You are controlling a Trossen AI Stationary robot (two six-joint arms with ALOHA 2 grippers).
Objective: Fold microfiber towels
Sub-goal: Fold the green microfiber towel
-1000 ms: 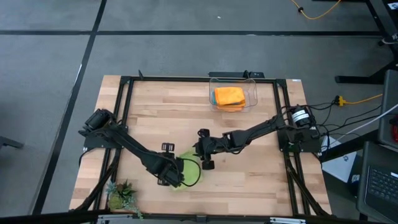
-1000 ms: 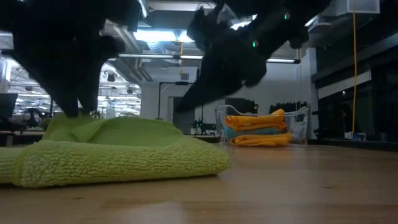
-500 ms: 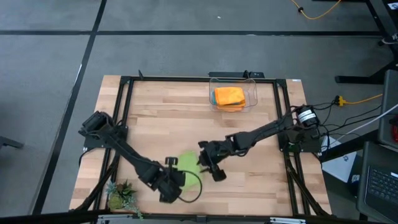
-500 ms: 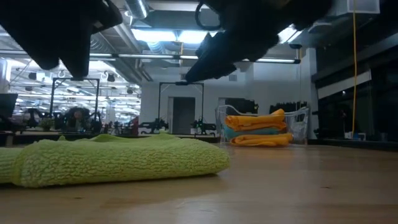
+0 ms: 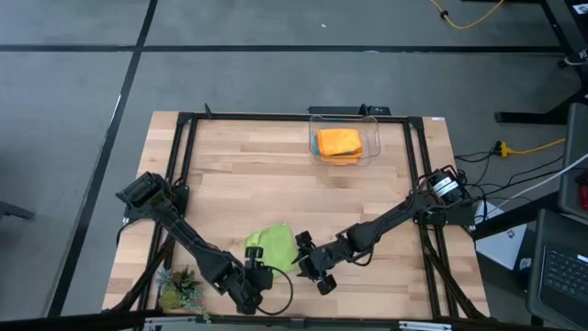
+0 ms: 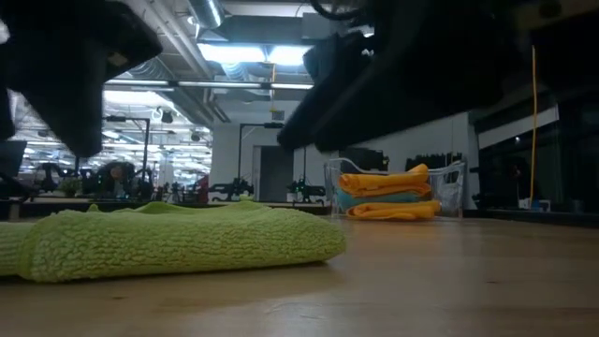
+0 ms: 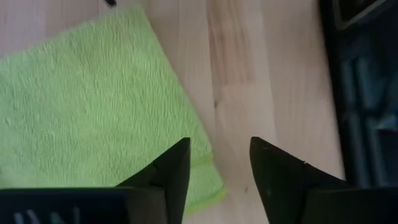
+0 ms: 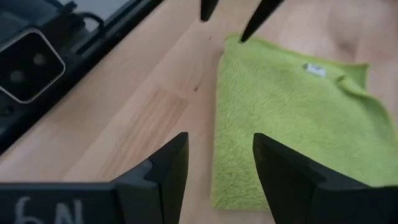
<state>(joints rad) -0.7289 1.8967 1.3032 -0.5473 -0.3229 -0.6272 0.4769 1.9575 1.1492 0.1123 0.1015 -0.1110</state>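
Note:
A lime green towel [image 5: 272,246] lies folded flat on the wooden table near its front edge; it also shows in the low view [image 6: 178,241]. My left gripper [image 5: 257,278] is open just near-side of the towel, and its fingers [image 7: 219,152] hover over the towel's near corner [image 7: 208,180]. My right gripper [image 5: 310,264] is open beside the towel's right edge [image 8: 221,143], above the table. Two orange towels with a turquoise one between them are stacked in the clear box [image 6: 393,195]. In the low view both grippers hang above the green towel, clear of it.
The clear box [image 5: 344,142] stands at the table's far middle. A small green plant [image 5: 179,290] stands at the near left corner. A black frame [image 5: 184,165] runs around the table. Bare wood lies between the green towel and the box.
My left gripper has come off the green towel and drawn back toward the table's near edge. The towel's raised top layer has dropped and now lies flat and folded. My right gripper has moved toward the near edge, alongside the towel's right side.

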